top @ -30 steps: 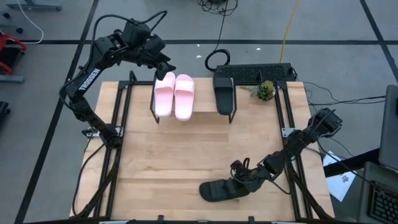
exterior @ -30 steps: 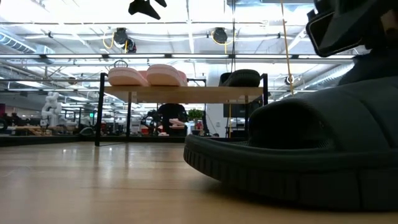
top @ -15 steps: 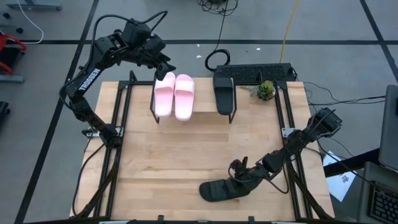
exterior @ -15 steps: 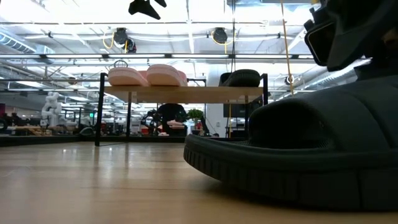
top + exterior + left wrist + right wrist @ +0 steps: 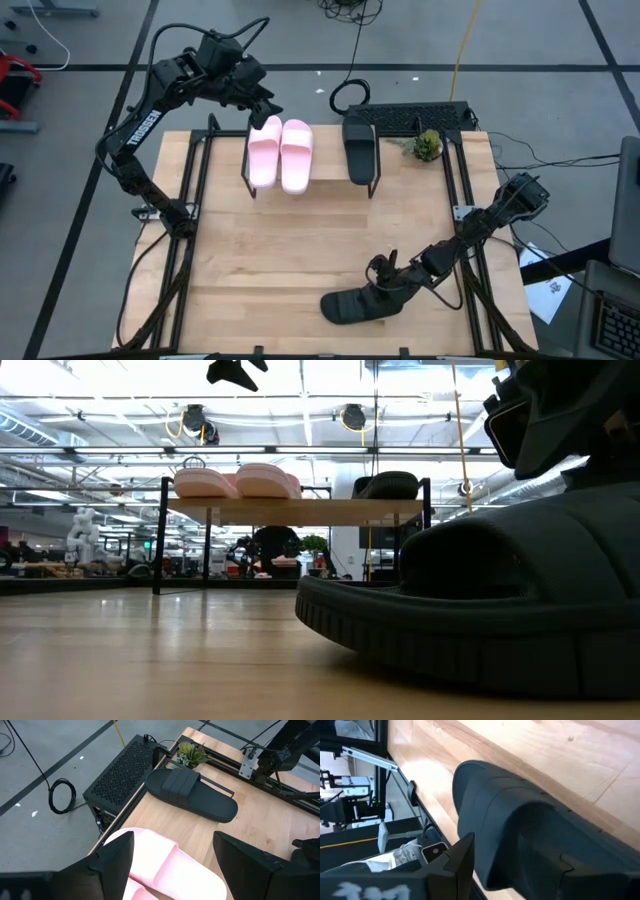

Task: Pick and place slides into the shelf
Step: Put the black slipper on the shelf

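My right gripper (image 5: 385,283) is low over the near part of the table (image 5: 280,260), directly at the strap end of one black slide (image 5: 352,305) that lies flat on the wood. In the right wrist view this black slide (image 5: 530,845) fills the space in front of me and its strap sits between my two fingers (image 5: 460,860); the fingers stand partly apart around it, but I cannot tell if they already press on it. In the low view the same slide (image 5: 470,610) rests with its sole on the table, with my gripper just above its back. My left gripper (image 5: 262,103) hangs far from this place, over the shelf (image 5: 330,185), right above the pink slides; its fingers (image 5: 115,855) are wide apart and hold nothing. I count four slides in total: two pink slides (image 5: 281,154) side by side and touching on the shelf, one black slide on the shelf (image 5: 360,146) a little apart from them, and the one black slide at my right gripper. There is one shelf. A small green plant (image 5: 427,145) stands beside the shelf.
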Robot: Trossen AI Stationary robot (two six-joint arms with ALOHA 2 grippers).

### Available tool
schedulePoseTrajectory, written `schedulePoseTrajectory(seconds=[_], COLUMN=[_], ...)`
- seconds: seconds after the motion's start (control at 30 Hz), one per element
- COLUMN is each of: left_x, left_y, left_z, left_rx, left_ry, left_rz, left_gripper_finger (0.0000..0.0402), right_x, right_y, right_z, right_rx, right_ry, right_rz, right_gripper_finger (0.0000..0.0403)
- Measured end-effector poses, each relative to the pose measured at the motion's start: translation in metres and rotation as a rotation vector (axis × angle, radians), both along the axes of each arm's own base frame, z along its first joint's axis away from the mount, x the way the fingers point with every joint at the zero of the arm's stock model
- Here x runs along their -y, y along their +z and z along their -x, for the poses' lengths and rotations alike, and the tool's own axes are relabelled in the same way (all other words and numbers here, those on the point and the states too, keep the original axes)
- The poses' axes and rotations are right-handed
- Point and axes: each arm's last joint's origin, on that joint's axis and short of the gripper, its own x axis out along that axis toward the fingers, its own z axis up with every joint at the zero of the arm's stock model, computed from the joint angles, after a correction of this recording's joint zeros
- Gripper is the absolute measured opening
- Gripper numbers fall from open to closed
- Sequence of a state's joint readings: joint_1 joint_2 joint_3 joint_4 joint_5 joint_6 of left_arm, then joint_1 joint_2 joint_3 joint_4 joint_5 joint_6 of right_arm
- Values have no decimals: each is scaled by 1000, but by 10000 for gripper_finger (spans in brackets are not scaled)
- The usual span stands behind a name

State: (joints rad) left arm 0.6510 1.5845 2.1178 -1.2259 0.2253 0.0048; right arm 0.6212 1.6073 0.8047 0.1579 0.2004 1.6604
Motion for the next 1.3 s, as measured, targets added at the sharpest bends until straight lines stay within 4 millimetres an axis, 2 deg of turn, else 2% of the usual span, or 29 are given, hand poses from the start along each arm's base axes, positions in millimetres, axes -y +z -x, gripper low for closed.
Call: schedulePoseTrajectory(seconds=[0.2, 0.47, 0.67, 0.8, 1.0, 1.13, 1.3], left_x=[0, 0, 0, 0, 0, 0, 0], left_y=[0, 0, 0, 0, 0, 0, 0], left_z=[0, 0, 0, 0, 0, 0, 0], left_rx=[0, 0, 1, 1, -3, -4, -6], left_ry=[0, 1, 1, 0, -9, -12, -11], left_rz=[0, 2, 1, 1, -10, -12, -14], left_gripper_finger=[271, 271, 271, 271, 271, 271, 271], right_x=[-2, -13, -16, -15, -15, -11, 1], right_y=[-2, -31, -34, -32, -28, -20, 2], right_z=[-2, -18, -21, -20, -21, -24, -28], right_rx=[5, 59, 76, 82, 108, 170, 275], right_ry=[13, -5, -8, -7, -26, -83, -176], right_rz=[-25, -90, -102, -102, -102, -95, -51], right_gripper_finger=[141, 141, 131, 98, 14, 12, 5])
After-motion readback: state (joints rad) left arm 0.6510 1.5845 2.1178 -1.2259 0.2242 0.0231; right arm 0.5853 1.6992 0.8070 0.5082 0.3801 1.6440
